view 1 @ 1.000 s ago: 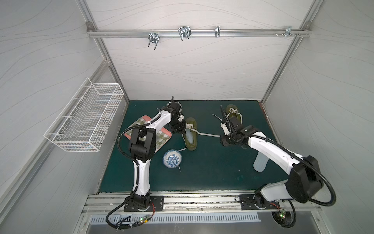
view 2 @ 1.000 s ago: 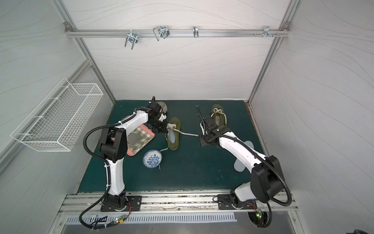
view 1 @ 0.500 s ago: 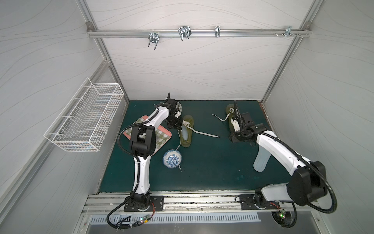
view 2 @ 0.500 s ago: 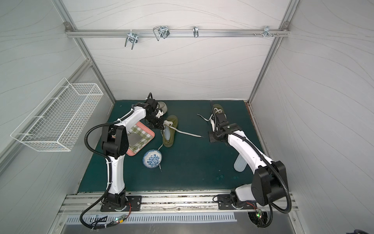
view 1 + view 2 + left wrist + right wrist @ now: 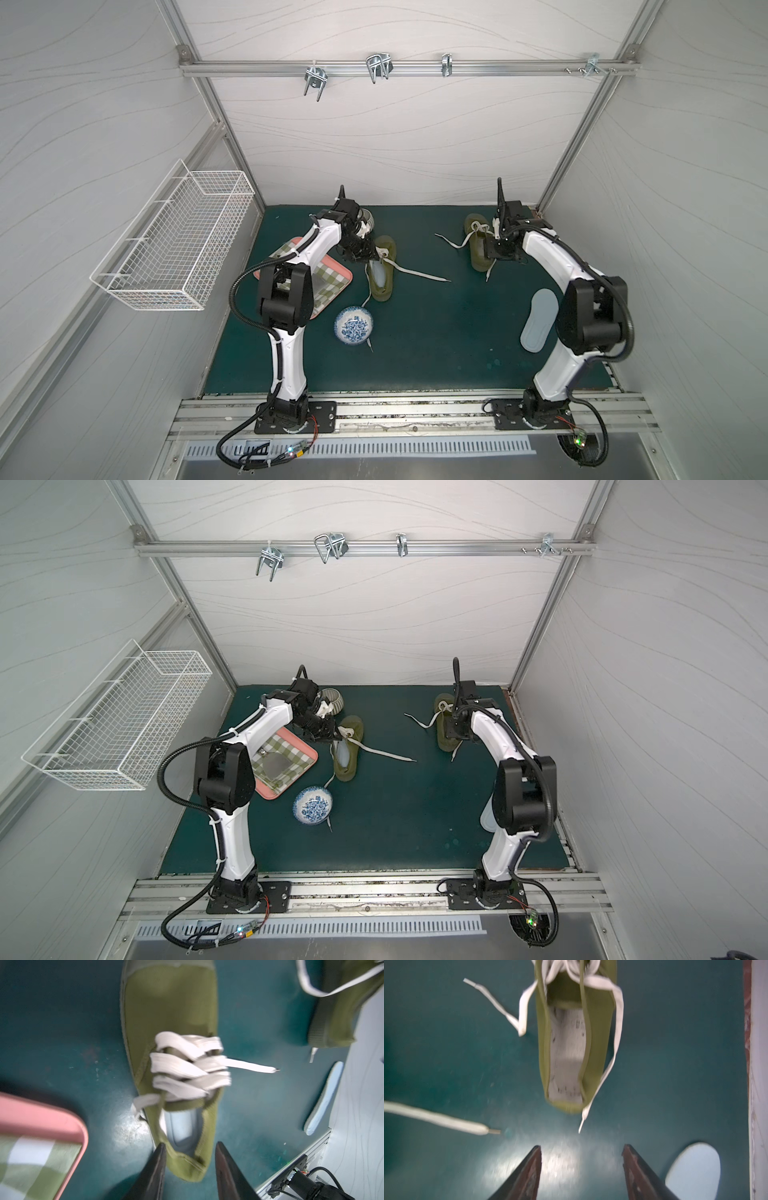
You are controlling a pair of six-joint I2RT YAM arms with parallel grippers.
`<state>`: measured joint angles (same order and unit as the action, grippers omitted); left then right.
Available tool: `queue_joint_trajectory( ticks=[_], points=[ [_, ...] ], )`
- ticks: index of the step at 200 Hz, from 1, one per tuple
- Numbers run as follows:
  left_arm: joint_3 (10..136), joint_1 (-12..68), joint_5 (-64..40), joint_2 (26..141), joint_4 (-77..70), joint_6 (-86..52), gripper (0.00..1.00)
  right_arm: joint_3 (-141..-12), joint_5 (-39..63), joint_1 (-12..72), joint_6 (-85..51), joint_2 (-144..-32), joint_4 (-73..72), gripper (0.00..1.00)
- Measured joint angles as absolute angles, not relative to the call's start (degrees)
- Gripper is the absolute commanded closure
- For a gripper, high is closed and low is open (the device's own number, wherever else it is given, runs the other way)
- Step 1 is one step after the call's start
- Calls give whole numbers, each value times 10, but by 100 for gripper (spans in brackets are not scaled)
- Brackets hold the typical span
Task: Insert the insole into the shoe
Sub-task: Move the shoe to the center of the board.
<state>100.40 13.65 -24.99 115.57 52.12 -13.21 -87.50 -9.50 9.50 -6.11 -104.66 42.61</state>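
**Wall, 9 o'clock side.** A white wire-mesh basket hangs on the wall above the surface.

**Surface, 9 to 10 o'clock.** On the dark green mat surface, a pink rectangular tray lined with green-and-white checked cloth lies partly under the left arm.

**Left gripper.** The left gripper is released. Its two dark fingers stand apart, one on each side of the heel of an olive-green canvas shoe. The blurred left wrist view does not show whether they touch the heel.

**Shoe and insole, 10 o'clock.** This shoe sits sole down with its toe toward 12 o'clock. A pale blue foam insole lies inside it, visible through the mouth in both top views. One off-white lace trails across the mat toward 3 o'clock.

**Surface, 8 o'clock.** A blue-and-white patterned ceramic bowl stands near the shoe's heel.

**Surface, 1 o'clock.** A second olive-green shoe sits with its toe toward 12 o'clock and its laces loose. Its interior shows a white lining with dark marks.

**Right gripper.** The right gripper is released and grasps nothing. Its fingers are spread wide near the second shoe's heel, with only bare mat between them.

**Surface, 4 o'clock.** A second pale blue insole lies flat beside the right arm, well apart from both shoes.
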Motion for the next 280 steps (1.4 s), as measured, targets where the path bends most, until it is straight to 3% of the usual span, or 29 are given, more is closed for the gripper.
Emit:
queue_joint_trajectory(
  ticks=[49,108,126,158,185,280],
  points=[
    [998,136,-233,1084,521,-143,58,-1001,-131,93,-51,-1170,440,40],
    [1002,128,-223,1082,541,-132,58,-1103,-143,82,-32,-1266,460,46],
    [993,127,-225,1082,538,-133,58,-1114,-144,82,-28,-1282,463,55],
    [969,127,-235,1082,533,-136,58,-1117,-151,83,-9,-1291,469,83],
    [959,127,-240,1081,532,-136,58,-1115,-159,87,8,-1291,466,100],
    [893,133,-241,994,521,-144,58,-991,-96,124,16,-1193,465,100]
  ],
)
